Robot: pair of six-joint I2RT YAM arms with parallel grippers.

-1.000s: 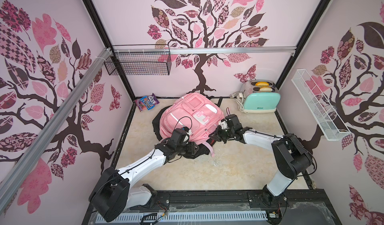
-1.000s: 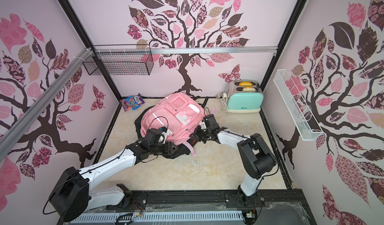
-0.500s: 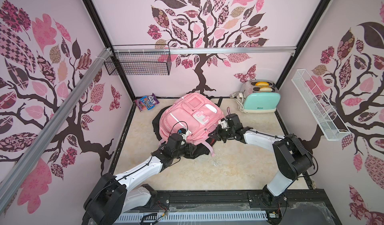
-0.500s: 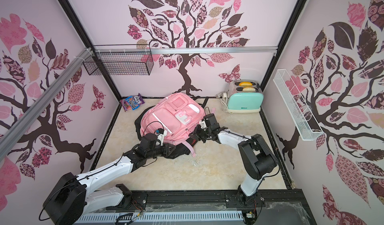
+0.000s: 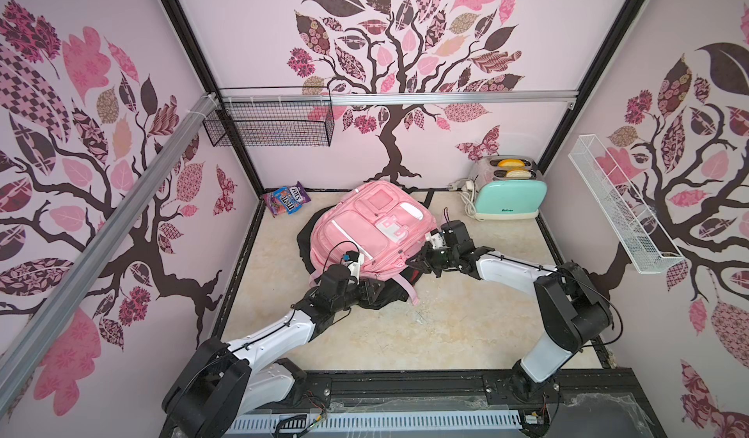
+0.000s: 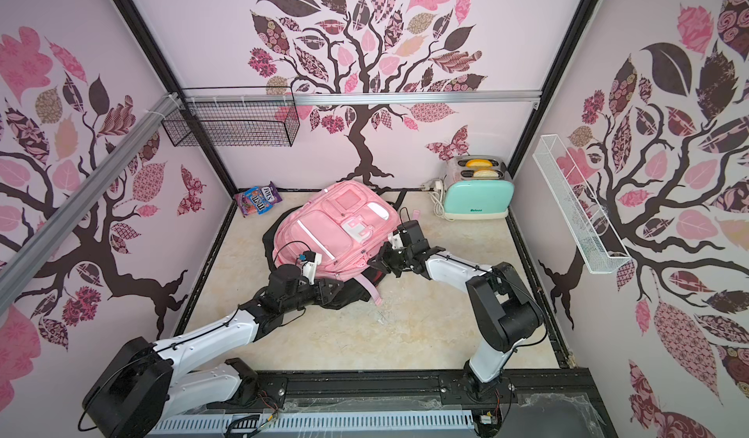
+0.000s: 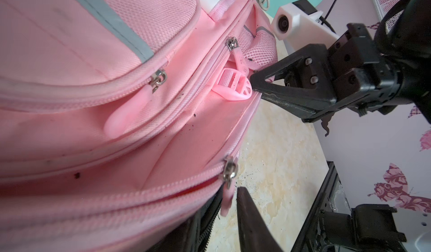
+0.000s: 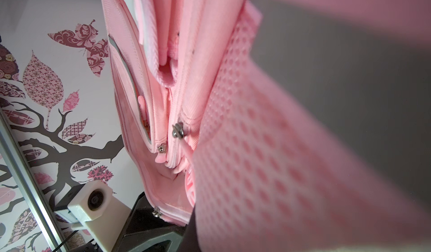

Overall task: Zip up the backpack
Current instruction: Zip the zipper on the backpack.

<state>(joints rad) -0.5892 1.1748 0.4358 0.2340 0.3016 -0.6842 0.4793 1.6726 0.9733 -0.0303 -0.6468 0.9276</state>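
Drawn back slightly, the left gripper (image 5: 371,289) lies at the near edge of the backpack (image 5: 364,229) on the table (image 5: 466,326); it is part open. The right gripper (image 5: 413,259), pressed together, pinches the backpack's side. The toaster (image 5: 506,203) holds bread (image 5: 511,163).

1. The left arm (image 5: 275,330) folds sharply at the elbow, low at the near left, with the forearm reaching forward and right.
2. The left gripper (image 5: 375,290) lies low. Both fingers show in its wrist view, part open.
3. The right arm (image 5: 510,272) folds sharply at the elbow, with the forearm reaching leftward.
4. The right gripper (image 5: 415,262) lies low, its jaws pressed together.
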